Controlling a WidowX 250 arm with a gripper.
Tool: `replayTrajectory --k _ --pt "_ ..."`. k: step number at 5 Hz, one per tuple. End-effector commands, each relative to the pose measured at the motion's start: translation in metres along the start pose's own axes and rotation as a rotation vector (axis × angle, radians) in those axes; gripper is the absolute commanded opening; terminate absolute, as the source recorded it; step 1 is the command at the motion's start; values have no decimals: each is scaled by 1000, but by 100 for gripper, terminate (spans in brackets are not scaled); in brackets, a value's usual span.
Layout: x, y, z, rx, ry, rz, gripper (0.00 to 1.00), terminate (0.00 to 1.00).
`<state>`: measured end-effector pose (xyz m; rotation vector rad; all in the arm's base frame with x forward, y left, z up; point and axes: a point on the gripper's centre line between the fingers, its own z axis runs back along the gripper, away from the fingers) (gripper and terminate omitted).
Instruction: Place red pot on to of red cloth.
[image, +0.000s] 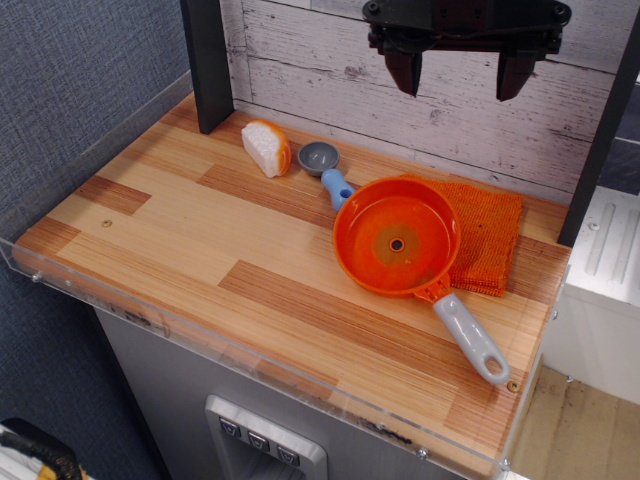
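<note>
- Orange-red pan (397, 238) flat on the wooden bench (200, 235), well below the fingers (403, 70) and slightly toward the front edge.
- Right part of the pan resting on the left portion of the red cloth (488, 232); left part of the pan over bare wood, so only partly on the cloth.
- Small dark hole visible at the pan's centre; grey handle (471, 337) angled away toward the front right corner, down and to the right of the fingers.
- Cloth lying folded and flat, below the right finger, its right half uncovered.
- Gripper (460, 72) high at the top of the view against the whitewashed plank wall (300, 60); fingers spread wide apart, holding nothing, clear of pan and cloth.
- Grey-and-blue scoop (327, 170) below and left of the fingers, its blue handle end touching or nearly touching the pan's rim; cannot tell which.
- Orange-and-white wedge-shaped toy (267, 147) farther left of the fingers, just beside the scoop.
</note>
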<state>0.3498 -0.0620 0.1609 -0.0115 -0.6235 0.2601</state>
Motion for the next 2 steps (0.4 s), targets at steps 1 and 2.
replayTrajectory --k 1,2 --pt "-7 3 25 -11 -17 3 100 0" --pt "-7 3 25 -11 -17 3 100 100"
